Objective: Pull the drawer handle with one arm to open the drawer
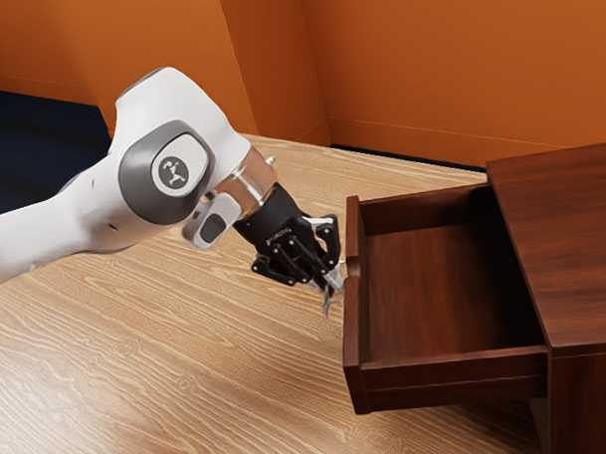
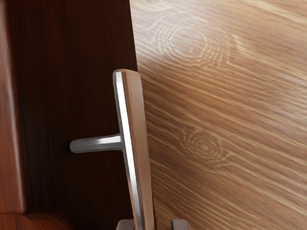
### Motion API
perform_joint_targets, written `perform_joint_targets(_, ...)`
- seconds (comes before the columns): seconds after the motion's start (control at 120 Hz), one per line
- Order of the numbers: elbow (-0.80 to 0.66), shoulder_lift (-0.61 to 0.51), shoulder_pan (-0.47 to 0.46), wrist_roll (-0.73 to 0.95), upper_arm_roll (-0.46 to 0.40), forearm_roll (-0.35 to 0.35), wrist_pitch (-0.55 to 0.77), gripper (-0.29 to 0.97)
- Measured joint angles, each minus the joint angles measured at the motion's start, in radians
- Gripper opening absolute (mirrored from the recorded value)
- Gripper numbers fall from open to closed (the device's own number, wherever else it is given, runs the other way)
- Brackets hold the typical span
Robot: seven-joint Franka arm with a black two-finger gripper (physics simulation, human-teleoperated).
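Orange walls behind a pale wood surface point(image 1: 139, 372), dark cabinet point(image 1: 572, 237) at the exterior view's right, its drawer point(image 1: 353, 315) standing well out, my jaws astride the drawer handle point(image 2: 136, 158), whether clamped on it I cannot tell

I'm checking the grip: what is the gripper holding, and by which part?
Cannot tell: the gripper is at the drawer handle, but a hold isn't visible.

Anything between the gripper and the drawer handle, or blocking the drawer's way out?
Nothing visible. The gripper is right at the handle, with no object between them. The drawer already stands well out of the cabinet, and the table in front of its face shows just wood grain.
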Motion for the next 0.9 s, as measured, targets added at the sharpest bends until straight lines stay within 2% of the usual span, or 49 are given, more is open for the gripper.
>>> perform_joint_targets(0.183, 0.000, -0.019, -0.015, -0.004, 0.013, 0.004, -0.007, 0.09)
perform_joint_targets(0.325, 0.005, -0.103, -0.012, -0.010, 0.036, 0.011, -0.036, 0.12)
perform_joint_targets(0.392, 0.033, -0.141, -0.005, -0.021, 0.076, 0.017, -0.068, 0.15)
perform_joint_targets(0.442, 0.088, -0.151, -0.004, -0.050, 0.099, 0.069, -0.107, 0.19)
perform_joint_targets(0.492, 0.174, -0.152, -0.036, -0.101, 0.119, 0.160, -0.166, 0.25)
perform_joint_targets(0.583, 0.328, -0.118, -0.178, -0.232, 0.245, 0.342, -0.299, 0.37)
perform_joint_targets(0.65, 0.369, -0.101, -0.222, -0.352, 0.283, 0.433, -0.391, 0.46)
perform_joint_targets(0.742, 0.383, -0.075, -0.231, -0.525, 0.317, 0.484, -0.477, 0.53)
perform_joint_targets(0.9, 0.388, -0.067, -0.227, -0.795, 0.334, 0.516, -0.558, 0.61)
